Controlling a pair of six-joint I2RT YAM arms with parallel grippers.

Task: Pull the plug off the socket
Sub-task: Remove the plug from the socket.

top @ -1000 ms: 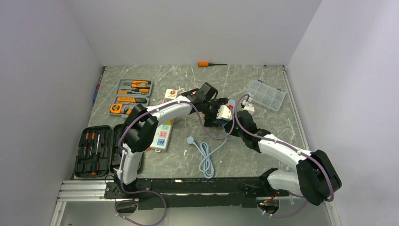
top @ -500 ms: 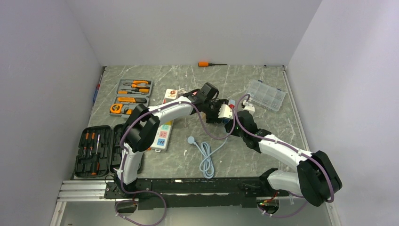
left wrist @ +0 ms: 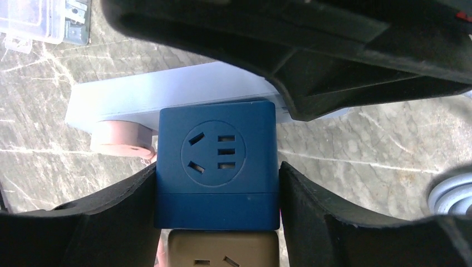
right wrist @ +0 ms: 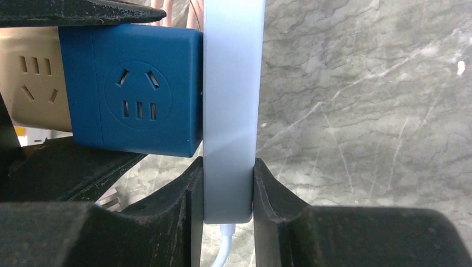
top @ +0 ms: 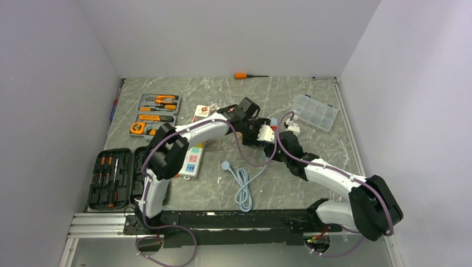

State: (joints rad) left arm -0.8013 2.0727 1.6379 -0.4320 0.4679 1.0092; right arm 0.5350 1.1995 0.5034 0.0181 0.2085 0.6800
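Note:
A long white power strip lies flat on the table at the left, away from both grippers. Mid-table, my right gripper [right wrist: 228, 189] is shut on the end of the socket, a shorter pale blue strip [right wrist: 232, 111], held on edge with its white cord [right wrist: 225, 245] hanging below. A dark blue cube plug [left wrist: 217, 161] is plugged into that strip's face. A beige cube [left wrist: 222, 247] is stacked on the blue one. My left gripper [left wrist: 217, 206] is shut on the blue cube, its fingers pressed against two opposite sides.
A pink disc [left wrist: 119, 142] sits by the pale strip. A clear organiser box [top: 314, 111] is at the back right. Open tool cases [top: 156, 114] and a screwdriver case [top: 111, 178] line the left. A grey coiled cable [top: 242, 186] lies in front, an orange screwdriver [top: 242, 75] at the back wall.
The left gripper's jaws have closed from wide open onto the blue cube plug. The right gripper has kept its hold on the pale strip.

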